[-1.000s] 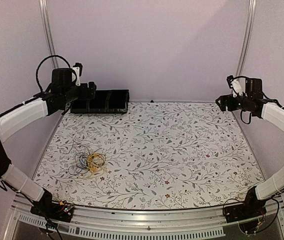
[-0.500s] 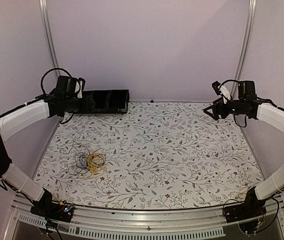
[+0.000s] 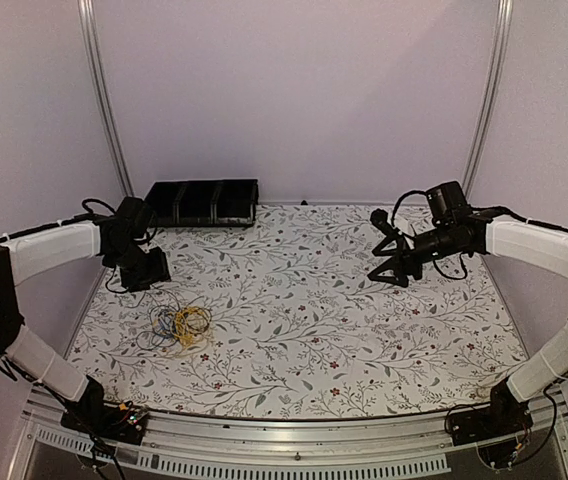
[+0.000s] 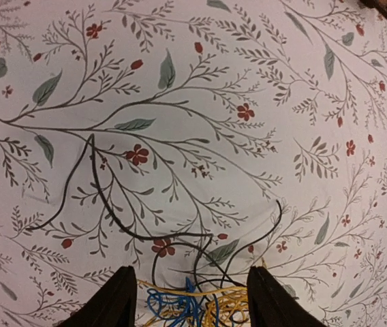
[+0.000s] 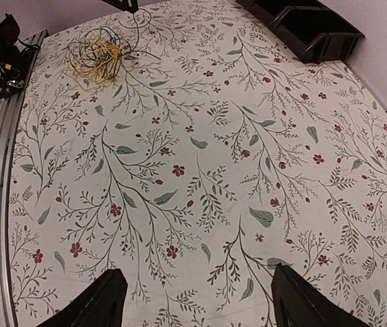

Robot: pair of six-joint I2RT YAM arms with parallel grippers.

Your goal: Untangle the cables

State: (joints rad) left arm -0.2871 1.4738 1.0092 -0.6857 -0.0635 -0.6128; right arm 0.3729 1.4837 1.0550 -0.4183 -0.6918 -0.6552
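The cables (image 3: 179, 325) are a small tangle of yellow, blue and black wires lying on the floral tablecloth at the left front. My left gripper (image 3: 148, 272) is open and empty, just behind the tangle. In the left wrist view the tangle (image 4: 193, 305) lies at the bottom edge between the open fingers of the left gripper (image 4: 192, 289), with black strands (image 4: 105, 204) trailing away over the cloth. My right gripper (image 3: 384, 250) is open and empty above the right middle of the table. In the right wrist view, where the right gripper (image 5: 197, 300) is open, the tangle (image 5: 97, 51) shows far off.
A black tray of bins (image 3: 202, 203) stands at the back left edge; it also shows in the right wrist view (image 5: 309, 27). The aluminium front rail (image 3: 284, 435) runs along the near edge. Purple walls close in the back and sides.
My left gripper has come down from beside the black bins to just behind the tangle. My right gripper has moved left and down from the back right corner toward the table's middle.
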